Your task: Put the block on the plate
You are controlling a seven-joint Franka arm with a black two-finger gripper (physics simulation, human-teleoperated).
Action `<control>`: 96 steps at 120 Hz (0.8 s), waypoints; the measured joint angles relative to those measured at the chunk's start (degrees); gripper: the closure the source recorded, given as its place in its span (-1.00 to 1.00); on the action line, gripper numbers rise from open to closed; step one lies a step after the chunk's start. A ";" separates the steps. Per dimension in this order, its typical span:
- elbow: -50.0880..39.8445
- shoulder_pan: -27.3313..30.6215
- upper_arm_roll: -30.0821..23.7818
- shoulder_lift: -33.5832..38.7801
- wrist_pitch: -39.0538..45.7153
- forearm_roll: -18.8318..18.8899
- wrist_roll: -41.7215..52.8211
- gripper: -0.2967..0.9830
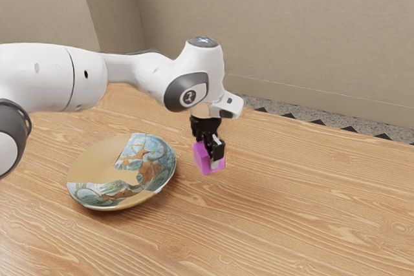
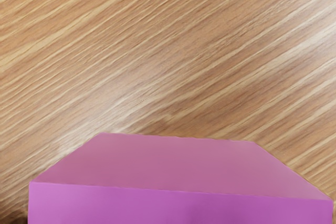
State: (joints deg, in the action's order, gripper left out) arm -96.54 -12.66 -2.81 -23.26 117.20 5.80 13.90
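Gripping the block (image 1: pixel 199 154) are the fingers (image 1: pixel 218 151). One edge points to the exterior view's front; which axis is long, I cannot tell.

Table (image 1: pixel 291 205): light brown wood, streaked with paler grain; the wrist view catches a whitish sheen across it
Far edge: straight, slanting down toward the exterior view's right
Plate (image 1: pixel 97 163): round and shallow, right side up, directly on the wood in the exterior view's left half
Plate's face: plain tan on one part, blue-green and rust-brown patterning on the rest
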 joint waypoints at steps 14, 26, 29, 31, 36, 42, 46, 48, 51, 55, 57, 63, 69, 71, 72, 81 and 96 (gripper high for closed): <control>-2.56 1.97 0.53 1.74 -0.37 0.32 0.00 -0.05; -3.18 2.32 1.91 2.12 -0.56 0.45 0.04 -0.05; -3.29 2.34 2.35 2.15 -0.61 0.47 0.05 -0.05; -3.37 2.36 2.61 2.22 -0.66 0.48 0.07 -0.05; -3.55 2.41 3.16 2.43 -0.82 0.50 0.10 -0.05; -3.74 2.64 3.68 2.81 -0.99 0.62 0.13 -0.05; -4.11 3.24 3.90 3.14 -1.08 0.71 0.15 -0.05; -4.34 3.63 3.98 3.32 -1.13 0.76 0.16 -0.05; -4.73 4.13 4.09 3.63 -1.19 0.80 0.18 -0.05; -5.08 4.81 4.23 3.93 -1.28 0.86 0.21 -0.05; -5.20 5.15 4.32 4.04 -1.37 0.88 0.22 -0.05; -5.46 6.09 4.67 4.35 -1.76 0.95 0.26 -0.05; -5.75 6.64 5.30 4.68 -2.15 1.01 0.30 -0.05; -5.90 6.78 5.48 4.78 -2.29 1.01 0.31 -0.05; -5.98 6.89 5.54 4.81 -2.35 1.02 0.31 -0.05; -6.78 8.31 5.85 4.98 -2.92 1.07 0.36 -0.05; -8.31 10.61 5.93 5.20 -3.69 1.09 0.39 -0.05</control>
State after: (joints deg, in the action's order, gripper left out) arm -104.86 -2.05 3.12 -18.06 113.51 6.89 14.29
